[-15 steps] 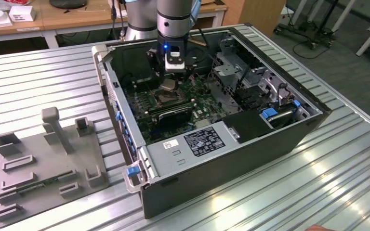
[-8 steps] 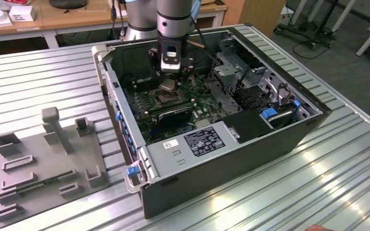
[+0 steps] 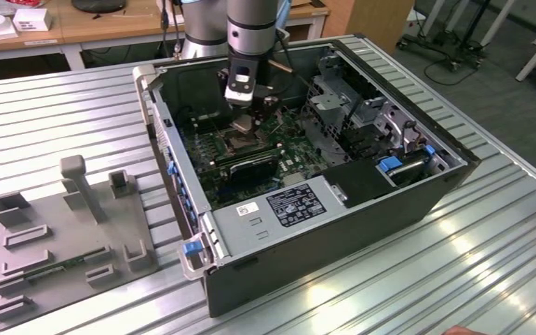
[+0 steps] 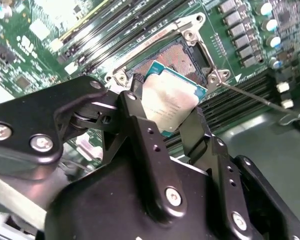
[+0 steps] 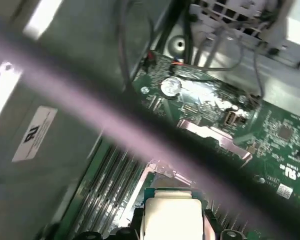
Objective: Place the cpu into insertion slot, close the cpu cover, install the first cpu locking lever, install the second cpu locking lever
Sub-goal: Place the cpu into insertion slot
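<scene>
The tool (image 4: 165,106) is clamped on the cpu (image 4: 172,95) by its edges, just above the uncovered insertion slot (image 4: 179,56), upper centre of the exterior view. Risk: any tilt or offset on seating may bend socket contacts or jam the chip on the frame.

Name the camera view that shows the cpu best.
The second wrist view: the cpu shows most of its silvery top, gripped by the claw over the insertion slot. The first wrist view cuts the cpu off partway; the exterior view shows the cpu as a tiny patch beneath the arm.

Matt silvery metal cpu (image 4: 169,100)
</scene>
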### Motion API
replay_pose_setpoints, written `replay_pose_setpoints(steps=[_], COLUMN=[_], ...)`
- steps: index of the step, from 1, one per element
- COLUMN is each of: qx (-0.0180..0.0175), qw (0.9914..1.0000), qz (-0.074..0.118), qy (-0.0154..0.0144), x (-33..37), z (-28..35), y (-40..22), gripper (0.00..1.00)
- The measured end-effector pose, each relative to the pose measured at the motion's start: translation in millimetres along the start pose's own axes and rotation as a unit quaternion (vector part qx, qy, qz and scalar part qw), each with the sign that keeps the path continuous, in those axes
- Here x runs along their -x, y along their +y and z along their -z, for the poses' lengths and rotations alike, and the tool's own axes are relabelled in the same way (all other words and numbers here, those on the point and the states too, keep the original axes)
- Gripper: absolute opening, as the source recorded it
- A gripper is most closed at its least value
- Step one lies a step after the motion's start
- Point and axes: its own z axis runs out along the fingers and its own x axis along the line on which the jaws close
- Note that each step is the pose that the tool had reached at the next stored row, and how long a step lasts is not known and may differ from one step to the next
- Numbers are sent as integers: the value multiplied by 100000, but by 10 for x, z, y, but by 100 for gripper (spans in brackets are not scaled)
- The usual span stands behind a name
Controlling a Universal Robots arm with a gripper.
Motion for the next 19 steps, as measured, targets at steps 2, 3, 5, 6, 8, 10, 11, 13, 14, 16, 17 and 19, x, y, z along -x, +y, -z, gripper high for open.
replay_pose_setpoints(steps=[2, 3, 5, 6, 8, 10, 11, 13, 14, 16, 17, 19], qx=[8, 12, 22, 25, 38, 47, 53, 66, 71, 83, 88, 95], qw=[99982, 99961, 99895, 99850, 99729, 99581, 99495, 99298, 99188, 98775, 98630, 98307], qz=[-1879, -2780, -4569, -5472, -7344, -9133, -10025, -11814, -12700, -15584, -16472, -18294], qy=[-104, -153, -250, -300, -399, -498, -544, -639, -687, -846, -891, -993], x=[0, 0, 0, 0, 0, 0, 0, 0, 0, 0, 0, 0], z=[-2, -3, -5, -6, -8, -9, -10, -10, -11, -11, -12, -12], y=[0, 0, 0, 0, 0, -1, -1, -1, -1, -1, -1, -1], gripper=[54, 54, 54, 54, 54, 54, 54, 54, 54, 54, 54, 54])
